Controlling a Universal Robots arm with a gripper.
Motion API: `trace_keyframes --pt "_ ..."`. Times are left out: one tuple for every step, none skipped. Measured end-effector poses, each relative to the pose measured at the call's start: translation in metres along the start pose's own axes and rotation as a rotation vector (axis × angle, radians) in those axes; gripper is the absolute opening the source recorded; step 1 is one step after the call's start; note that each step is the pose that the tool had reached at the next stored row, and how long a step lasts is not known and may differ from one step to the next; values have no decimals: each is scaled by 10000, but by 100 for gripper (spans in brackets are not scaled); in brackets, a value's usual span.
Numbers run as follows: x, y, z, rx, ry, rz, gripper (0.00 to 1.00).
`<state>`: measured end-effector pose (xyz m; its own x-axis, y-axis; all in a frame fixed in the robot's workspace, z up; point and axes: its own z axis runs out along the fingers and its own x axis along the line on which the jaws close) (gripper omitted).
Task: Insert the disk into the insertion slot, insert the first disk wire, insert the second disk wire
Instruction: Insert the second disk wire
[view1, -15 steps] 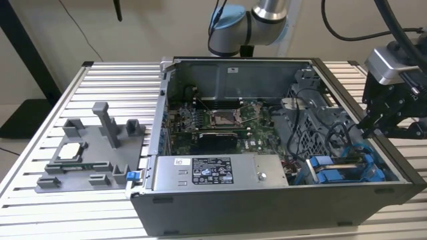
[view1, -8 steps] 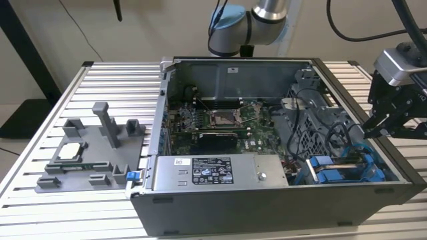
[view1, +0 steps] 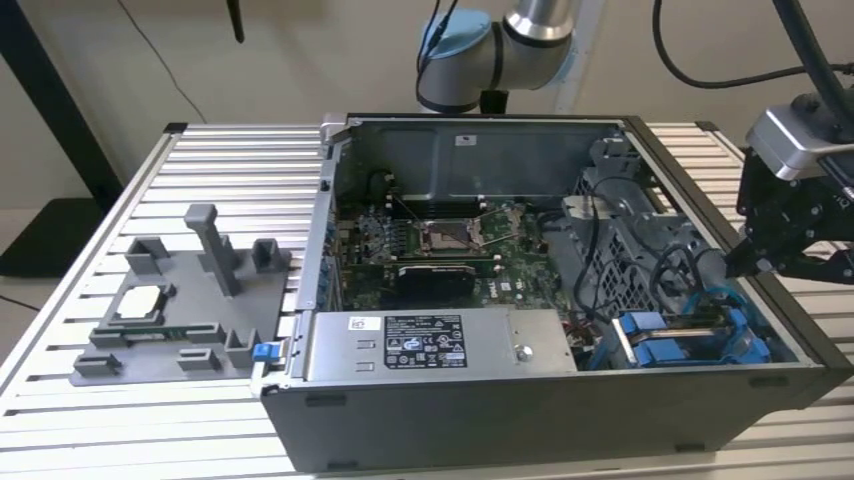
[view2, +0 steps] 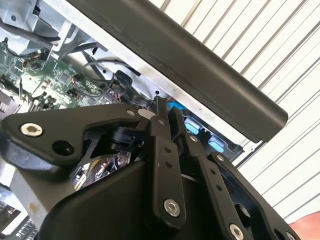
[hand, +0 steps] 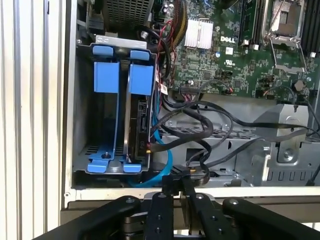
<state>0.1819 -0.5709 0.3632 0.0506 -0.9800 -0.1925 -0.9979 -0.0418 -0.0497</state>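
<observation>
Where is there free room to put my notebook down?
Bare slatted table behind and in front of the grey fixture tray, on the exterior view's left. Crowded: the insertion slot corner, with black cables and the gripper.

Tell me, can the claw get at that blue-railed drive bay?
Probably yes: the claw hovers at the edge of the open case beside the insertion slot, nothing covering it; black cables crowd one side.

The disk (hand: 136, 125) is seated on edge in the blue-railed grey insertion slot (hand: 95, 120) at the computer case's corner, with a blue wire (hand: 170, 161) curved just beside it.
</observation>
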Motion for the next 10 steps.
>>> trace_keyframes --pt "1 0 3 0 -2 0 100" --pt "3 0 5 0 -4 0 100" --pt "5 0 7 0 -5 -1 100" --pt "6 0 8 0 -5 0 100" --pt "8 0 10 0 -5 -1 100" --pt "9 1 11 0 -5 -1 100" --pt "12 1 14 0 -5 -2 100" --pt "14 1 16 0 -5 -1 100" --pt "17 1 18 0 -5 -1 100" --pt "20 1 18 0 -4 -1 100"
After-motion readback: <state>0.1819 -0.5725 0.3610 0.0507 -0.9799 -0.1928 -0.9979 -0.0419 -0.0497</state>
